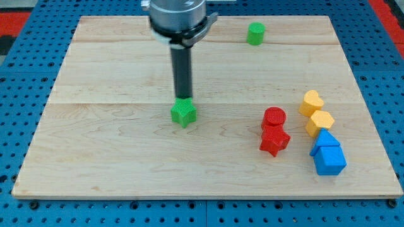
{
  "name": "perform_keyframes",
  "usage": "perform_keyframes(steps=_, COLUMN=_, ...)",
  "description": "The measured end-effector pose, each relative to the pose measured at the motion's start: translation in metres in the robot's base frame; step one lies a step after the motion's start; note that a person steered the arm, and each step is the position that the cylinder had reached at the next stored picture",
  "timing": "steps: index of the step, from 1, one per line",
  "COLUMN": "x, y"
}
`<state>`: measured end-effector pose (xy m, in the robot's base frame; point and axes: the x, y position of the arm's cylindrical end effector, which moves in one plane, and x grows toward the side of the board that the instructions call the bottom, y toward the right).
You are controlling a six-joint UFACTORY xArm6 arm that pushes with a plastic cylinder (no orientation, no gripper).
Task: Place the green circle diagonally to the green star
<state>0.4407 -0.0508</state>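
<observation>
My tip (183, 99) sits right at the back edge of the green star (184, 113), touching or just about; the rod hides the contact line, so can't tell which. No fingers on this rig, just a plain rod, so nothing to spread or pinch.

Green circle (255, 33) is near the view's top, right of centre, well apart from the star and from my tip. Desk (113, 164) is bare between them.

Step in hand, as I read it: approach not begun on the circle, tip is parked at the wrong block. Next move calls for clearing off the star w/o nudging it, going round behind the circle on its top-right side, then pushing it down-left toward a spot diagonal to the star, prob. its upper right corner.

Red, yellow, blue blocks at the right are out of the way.
</observation>
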Motion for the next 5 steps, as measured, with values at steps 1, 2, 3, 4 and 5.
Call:
perform_keyframes(steps=1, x=0.0, y=-0.013)
perform_keyframes(steps=2, x=-0.014, y=-0.013)
perform_keyframes(steps=3, x=-0.017, y=-0.035)
perform_keyframes(steps=4, x=-0.002, y=-0.042)
perform_keyframes(steps=5, x=-0.013, y=-0.013)
